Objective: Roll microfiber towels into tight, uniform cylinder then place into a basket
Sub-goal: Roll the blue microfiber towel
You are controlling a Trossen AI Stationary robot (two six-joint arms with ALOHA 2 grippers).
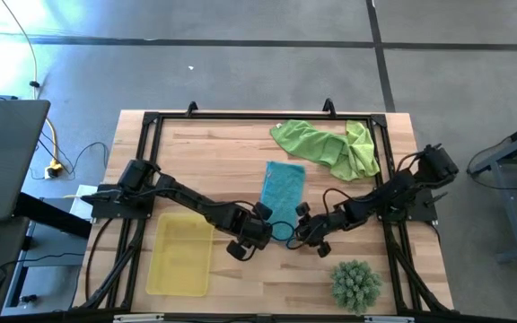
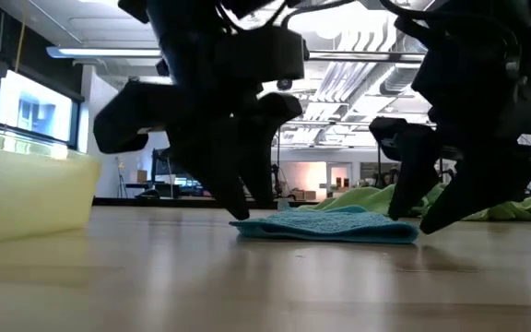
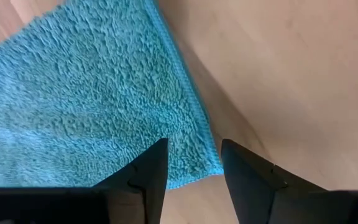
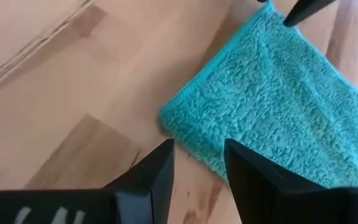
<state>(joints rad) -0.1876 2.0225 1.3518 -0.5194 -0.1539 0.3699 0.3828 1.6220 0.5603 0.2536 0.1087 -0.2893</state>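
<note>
Fluffy teal microfiber towel [image 3: 86, 93] on smooth matt wooden table [image 3: 278, 68]; translucent glossy yellow plastic basket [image 1: 179, 256]

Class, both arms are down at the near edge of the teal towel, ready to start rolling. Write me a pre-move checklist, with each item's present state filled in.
1. Teal towel lies flat on the table: ok.
2. Left tool open at the towel's near corner: ok; one finger over the cloth, one over bare wood.
3. Right tool open at the other near corner: ok.
4. Fingertips low enough to catch the edge: cannot tell; the low view shows them close to the table.
5. Basket empty and clear of the arms: ok.
6. Green towels apart from the teal one: ok; they lie crumpled at the far side.
</note>
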